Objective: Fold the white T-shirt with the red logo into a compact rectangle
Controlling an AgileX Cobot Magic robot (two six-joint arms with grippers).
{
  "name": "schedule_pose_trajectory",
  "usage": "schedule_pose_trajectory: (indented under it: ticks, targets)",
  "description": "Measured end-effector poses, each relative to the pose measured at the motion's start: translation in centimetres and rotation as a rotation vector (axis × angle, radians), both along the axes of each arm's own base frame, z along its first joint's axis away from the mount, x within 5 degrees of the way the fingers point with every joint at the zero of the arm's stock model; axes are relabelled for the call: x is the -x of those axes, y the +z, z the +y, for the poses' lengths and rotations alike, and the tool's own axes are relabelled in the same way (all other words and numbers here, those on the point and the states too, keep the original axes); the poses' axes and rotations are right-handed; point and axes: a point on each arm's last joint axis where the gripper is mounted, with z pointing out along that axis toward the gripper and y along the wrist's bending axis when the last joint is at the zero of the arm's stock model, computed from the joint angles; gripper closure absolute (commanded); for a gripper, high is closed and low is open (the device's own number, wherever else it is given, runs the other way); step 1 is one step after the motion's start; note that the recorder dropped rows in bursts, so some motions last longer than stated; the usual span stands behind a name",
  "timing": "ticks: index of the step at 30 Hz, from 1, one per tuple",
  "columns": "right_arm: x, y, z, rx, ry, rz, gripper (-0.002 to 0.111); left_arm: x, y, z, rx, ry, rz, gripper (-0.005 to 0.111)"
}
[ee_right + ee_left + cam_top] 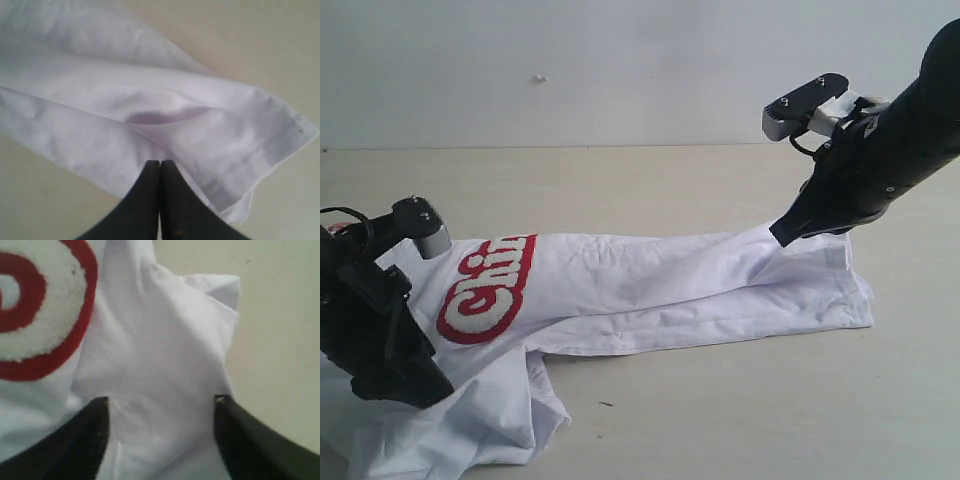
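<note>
- The white T-shirt (650, 285) lies on the counter (620, 190), folded lengthwise into a long band that runs from 8 o'clock in the exterior view toward 3 o'clock.
- Its 3 o'clock end is drawn up into a small peak. The hem edges there lie in stacked layers, not quite flush.
- Its 8 o'clock end is bunched and wrinkled, with a loose flap spilling toward 6 o'clock.
- The red logo (485, 290) faces up near the 9 o'clock end. It has fuzzy white letters on a thick red outline and is partly hidden.
</note>
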Motion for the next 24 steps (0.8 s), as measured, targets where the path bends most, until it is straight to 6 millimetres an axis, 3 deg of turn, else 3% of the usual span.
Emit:
schedule_pose_trajectory:
  ticks: [6, 16, 20, 24]
  targets:
    - [0.2, 0.1, 0.2, -0.031, 0.000, 0.019, 0.108, -0.3, 0.7, 0.6, -0.067, 0.126, -0.041, 0.045]
    - [-0.1, 0.3, 0.5, -0.055, 0.011, -0.017, 0.108, 0.3, 5.0, 0.2, 0.056, 0.078, -0.272, 0.045]
    - [0.1, 0.8, 1.9, -0.213, 0.053, 0.002, 0.108, 0.6, 5.3, 0.1, 0.070, 0.072, -0.264, 0.045]
    - [0.9, 2.7, 4.5, -0.487, 0.255, 0.030, 0.108, 0.9, 5.2, 0.1, 0.072, 0.058, -0.242, 0.045]
